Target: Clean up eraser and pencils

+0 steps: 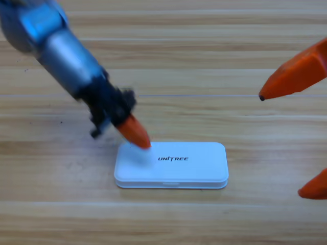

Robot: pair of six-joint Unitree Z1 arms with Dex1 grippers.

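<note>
White case (173, 164) lay shut, lid down, at table centre-bottom; no eraser or pencils were in view anywhere, so they were judged already inside and the task near done, nothing left but pulling back. Left gripper (137, 133) was above the lid's upper-left corner; only 1 orange jaw showed, so jaw state could not be told. Right gripper (301, 132) waited at the right edge, jaws wide apart. Wooden table (204, 61) showed open room around the case; nearest edge was the bottom.
</note>
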